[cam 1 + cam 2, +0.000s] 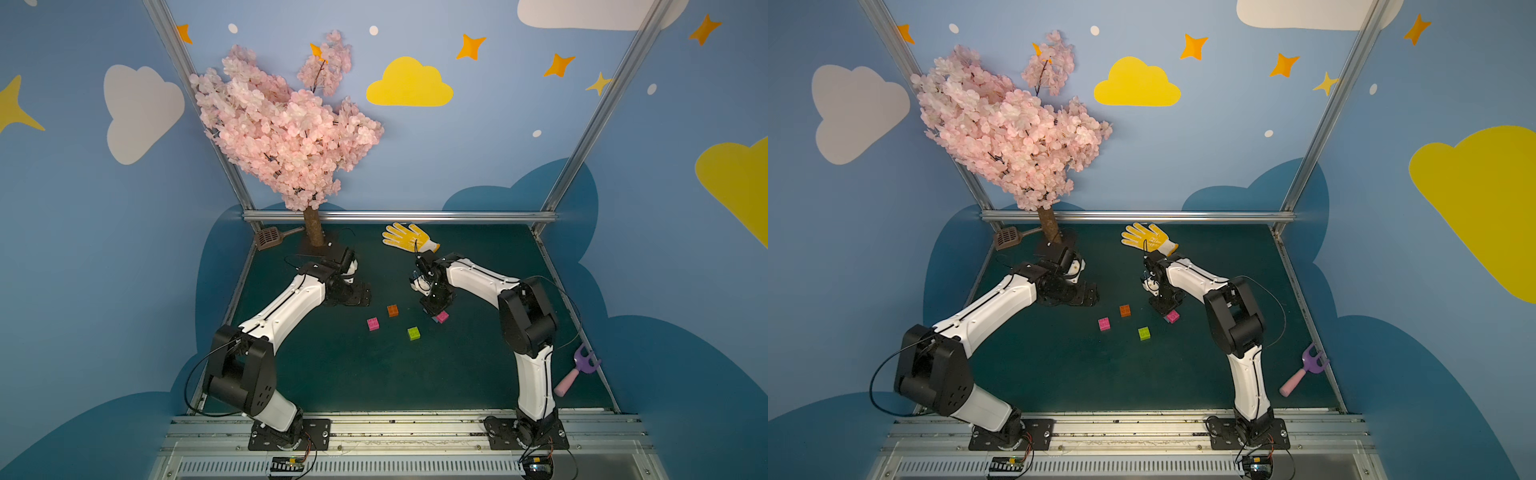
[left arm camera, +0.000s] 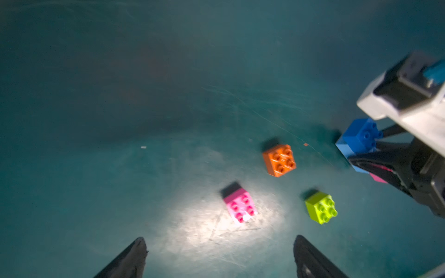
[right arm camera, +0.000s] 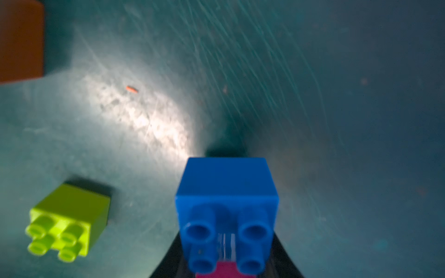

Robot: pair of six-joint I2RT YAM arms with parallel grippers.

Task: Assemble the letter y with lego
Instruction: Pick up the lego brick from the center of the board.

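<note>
Hands angle down: right hand (image 1: 436,312) clamps brick stack (image 2: 358,138), left hand (image 2: 219,238) hovers open.

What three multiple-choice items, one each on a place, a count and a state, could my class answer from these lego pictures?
1. Where does the yellow glove lie?
A. At the far edge of the table.
B. At its near edge.
C. In its middle.

2. How many single bricks lie loose, apart from any pincer?
A. One.
B. Three.
C. Six.

3. How is the right pincer?
A. Open, holding nothing.
B. Shut on the joined bricks.
C. Out of view.

Answers:
1 A: both top views show the glove at the back.
2 B: the pink brick, the orange brick and the lime brick each sit alone.
3 B: the right wrist view shows the blue brick of the joined bricks clamped in it.
</note>
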